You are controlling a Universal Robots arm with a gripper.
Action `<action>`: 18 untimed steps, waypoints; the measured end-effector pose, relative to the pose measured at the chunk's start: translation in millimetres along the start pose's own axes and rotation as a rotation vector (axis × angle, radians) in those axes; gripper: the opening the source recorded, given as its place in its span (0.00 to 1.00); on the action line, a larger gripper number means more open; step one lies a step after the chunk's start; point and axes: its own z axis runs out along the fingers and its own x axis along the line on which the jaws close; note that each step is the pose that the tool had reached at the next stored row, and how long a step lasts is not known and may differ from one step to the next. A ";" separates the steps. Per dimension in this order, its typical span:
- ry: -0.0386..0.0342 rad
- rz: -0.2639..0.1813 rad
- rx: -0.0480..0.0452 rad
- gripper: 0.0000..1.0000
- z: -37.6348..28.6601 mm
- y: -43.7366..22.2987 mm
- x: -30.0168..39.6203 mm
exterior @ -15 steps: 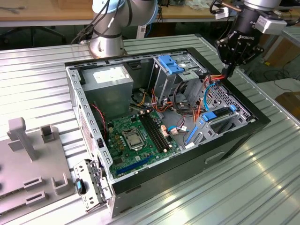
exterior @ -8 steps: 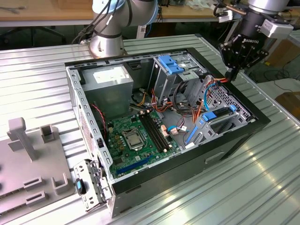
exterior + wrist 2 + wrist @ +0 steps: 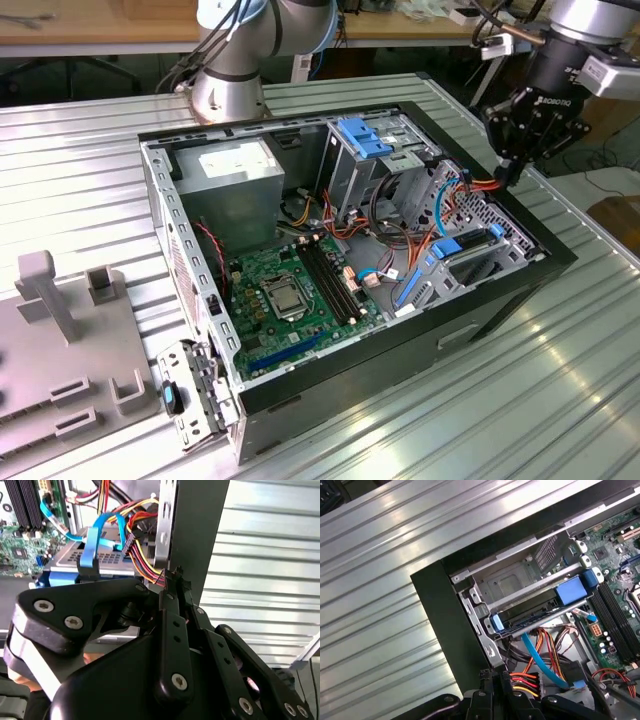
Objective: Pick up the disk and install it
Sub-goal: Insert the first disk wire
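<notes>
Am seeing gripper (image 3: pixel 176 576) pinched nearly together, gripping wire bundle at case wall (image 3: pixel 197 525). Disk (image 3: pixel 532 611) is sitting in metal bay (image 3: pixel 505 582) inside case, near fingertips. Am judging the risks: tips straining soft red-yellow wires or snagging flat blue cable (image 3: pixel 92 545), or striking thin sheet-metal edge. Disk is looking like flat grey slab, perforated top, glossy blue plastic frame.
</notes>
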 end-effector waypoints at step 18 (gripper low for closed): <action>-0.0302 0.307 -0.0240 0.17 0.2 2.0 0.6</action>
